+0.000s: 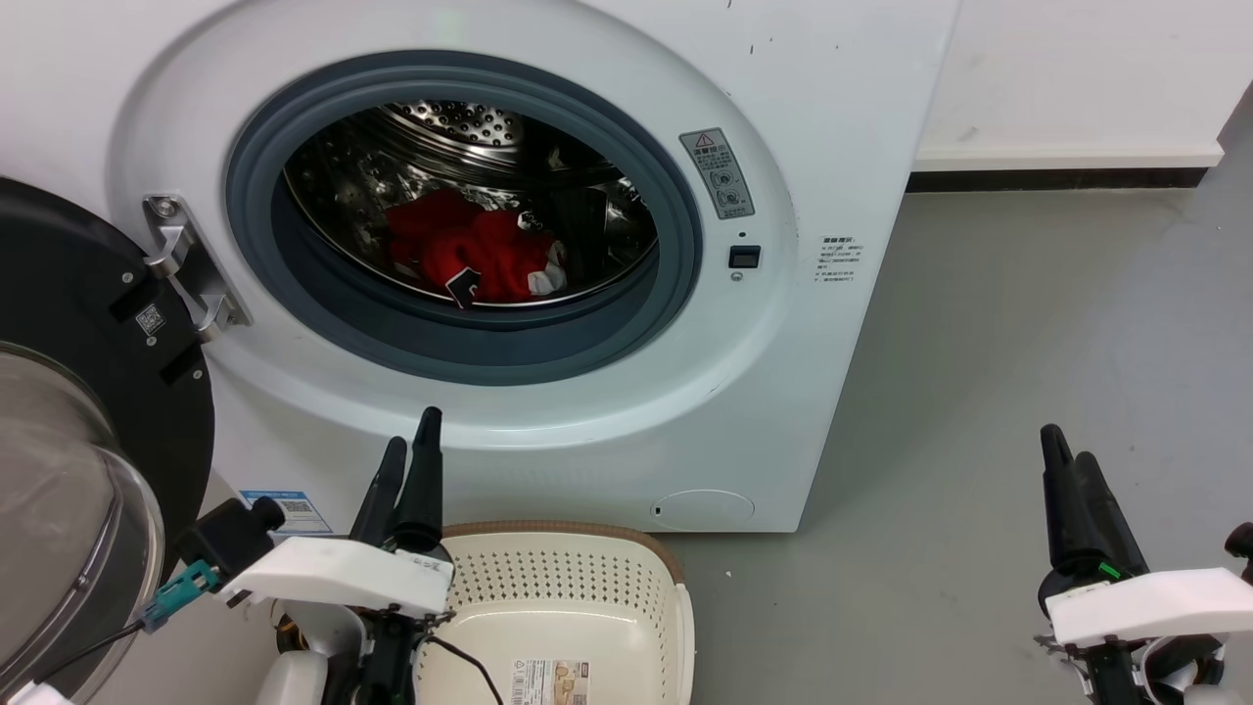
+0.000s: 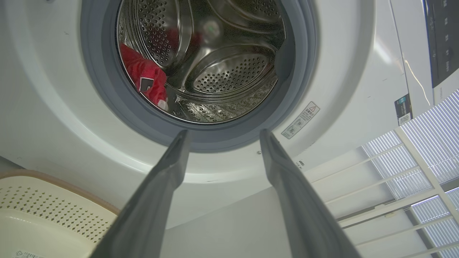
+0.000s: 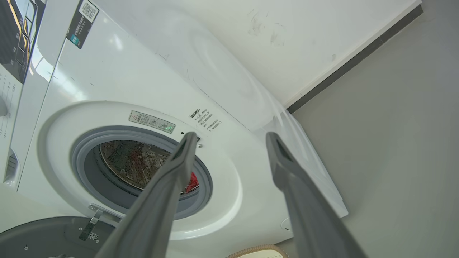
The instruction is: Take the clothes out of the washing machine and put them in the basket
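Observation:
The washing machine point(image 1: 842, 137) stands in front of me with its porthole uncovered. The red clothes point(image 1: 470, 250) lie on the bottom of the steel drum, also visible in the left wrist view point(image 2: 143, 73) and as a sliver in the right wrist view point(image 3: 192, 182). The cream basket point(image 1: 578, 587) sits on the floor below the porthole, with nothing in it but a label sticker. My left gripper point(image 1: 413, 433) hovers open above the basket's left rim, pointing at the porthole point(image 2: 225, 132). My right gripper point(image 1: 1065, 446) is open over bare floor to the machine's right point(image 3: 232, 134).
The black-framed glass door point(image 1: 69, 323) is swung open at the left, close beside my left arm. Grey floor point(image 1: 1028, 323) stretches to the right of the machine, up to a white wall with a dark baseboard point(image 1: 1057, 179).

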